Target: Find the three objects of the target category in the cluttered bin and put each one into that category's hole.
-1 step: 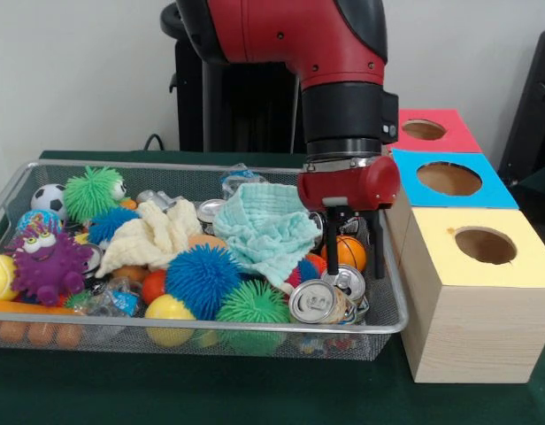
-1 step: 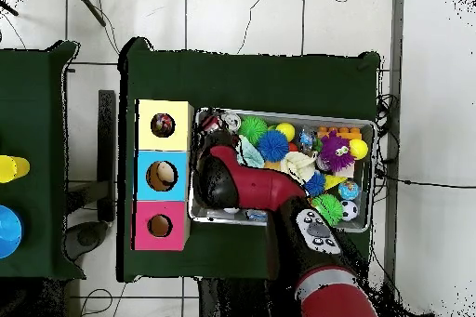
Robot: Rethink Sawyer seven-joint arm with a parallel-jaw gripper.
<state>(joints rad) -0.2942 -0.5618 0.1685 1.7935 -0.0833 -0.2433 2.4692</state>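
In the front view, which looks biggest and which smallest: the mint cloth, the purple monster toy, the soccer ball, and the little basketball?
1. Mint cloth
2. Purple monster toy
3. Soccer ball and basketball: these look about alike. Both are partly hidden, and the soccer ball sits farther from the camera, so I won't rank them.

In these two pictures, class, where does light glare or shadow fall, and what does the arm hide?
Front view: glare shines on the silver crushed can tops and the wire mesh bin's rim; the gripper hangs dark over the orange ball. Overhead view: the red arm hides the bin's left end beside the three-coloured box.
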